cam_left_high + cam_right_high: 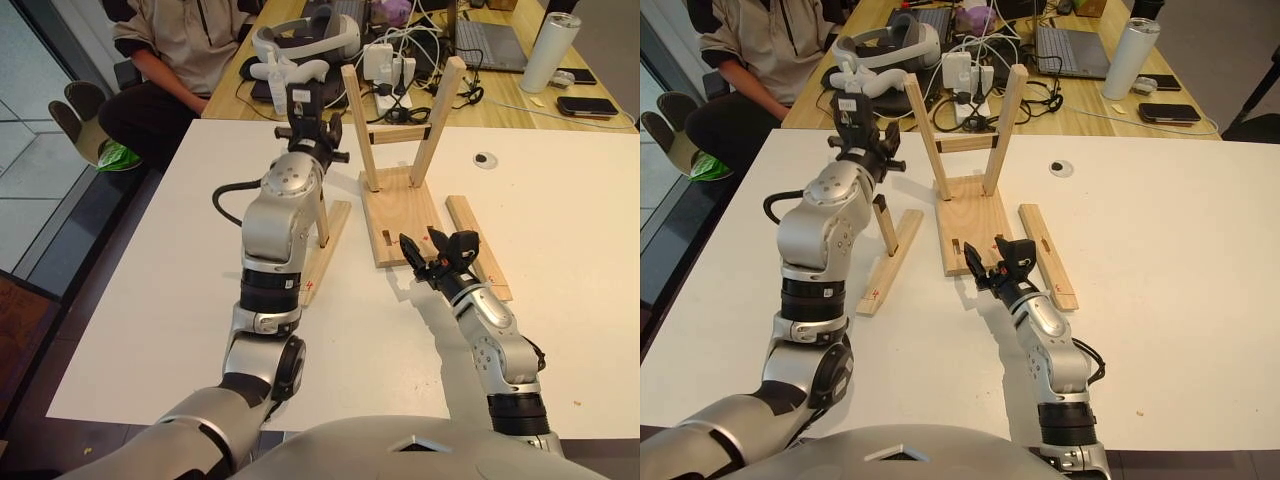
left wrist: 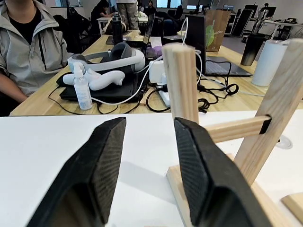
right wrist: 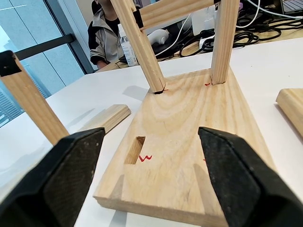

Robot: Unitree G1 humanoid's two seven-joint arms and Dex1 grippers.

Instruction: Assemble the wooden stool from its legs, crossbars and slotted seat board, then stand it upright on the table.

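Observation:
The slotted seat board (image 1: 400, 215) lies flat mid-table. Two legs (image 1: 360, 130) stand up from its far end, joined by a crossbar (image 1: 398, 133). My left gripper (image 1: 322, 138) hovers open just left of the nearer upright leg (image 2: 182, 80), which shows beyond its fingers (image 2: 94, 165). Below that arm, a flat wooden piece (image 1: 890, 262) carries a short upright crossbar (image 1: 883, 222). Another slotted flat piece (image 1: 480, 248) lies right of the seat board. My right gripper (image 1: 437, 258) is open at the board's near edge, holding nothing. An empty slot (image 3: 136, 149) in the board lies just ahead of it.
Behind the white table stands a wooden desk with a headset (image 1: 305, 40), cables, a laptop (image 1: 490, 45), a tumbler (image 1: 550, 50) and phones (image 1: 588, 104). A person (image 1: 180, 50) sits at the back left. A round grommet (image 1: 486, 159) sits in the table at right.

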